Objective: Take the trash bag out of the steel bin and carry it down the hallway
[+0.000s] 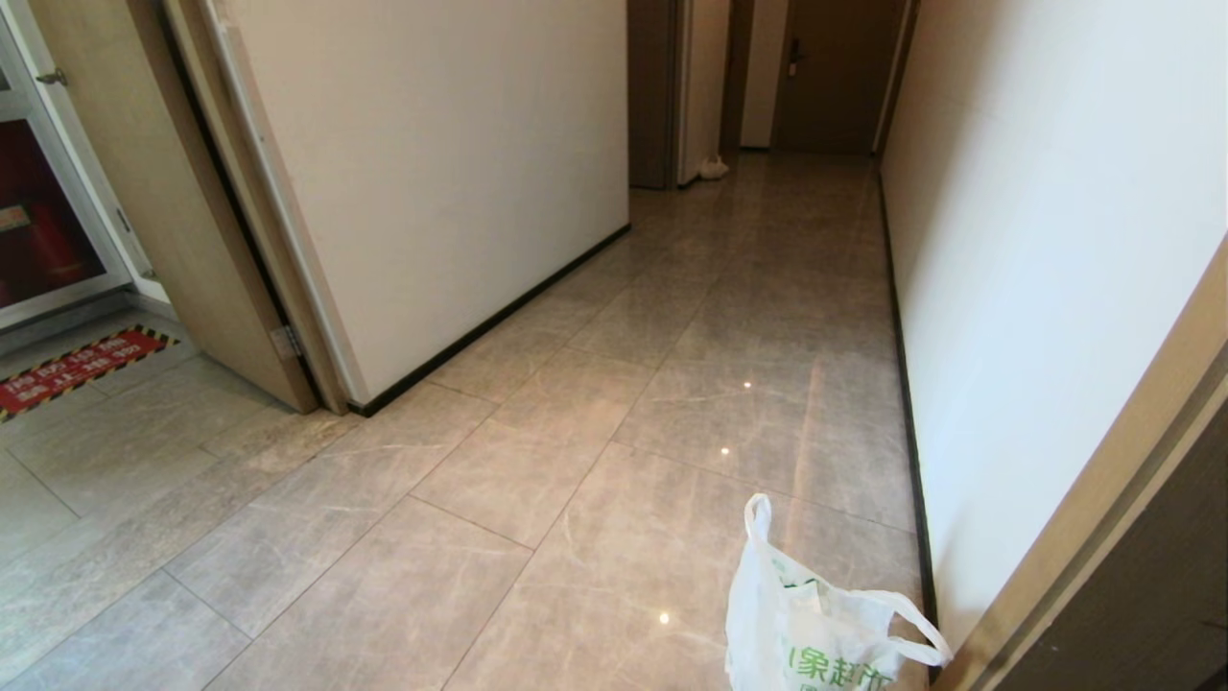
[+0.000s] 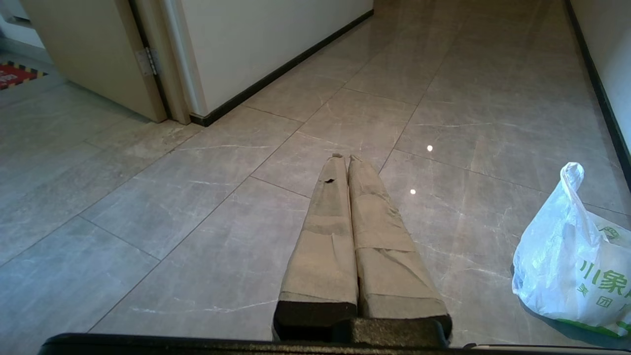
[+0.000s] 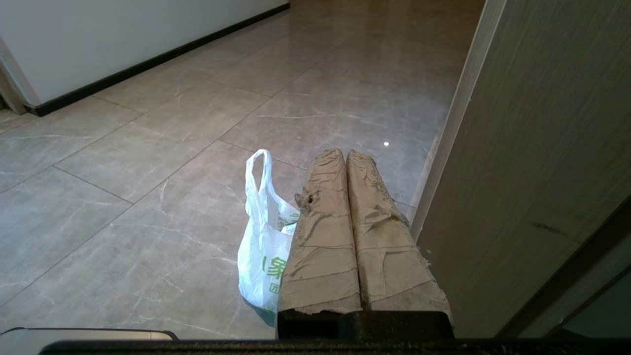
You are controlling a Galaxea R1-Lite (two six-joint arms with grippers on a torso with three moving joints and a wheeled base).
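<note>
The white trash bag with green print stands on the hallway floor, one loop handle up, close to the right wall. It also shows in the left wrist view as the bag and in the right wrist view as the bag. My left gripper is shut and empty, to the bag's left. My right gripper is shut and empty, with the bag beside and partly behind its fingers, apart from them. The steel bin is out of view. Neither arm appears in the head view.
A brown door frame stands close beside the right gripper. The cream right wall has a black baseboard. A wall corner and an open door are at the left. A red floor sign lies far left. Brown doors close the far end.
</note>
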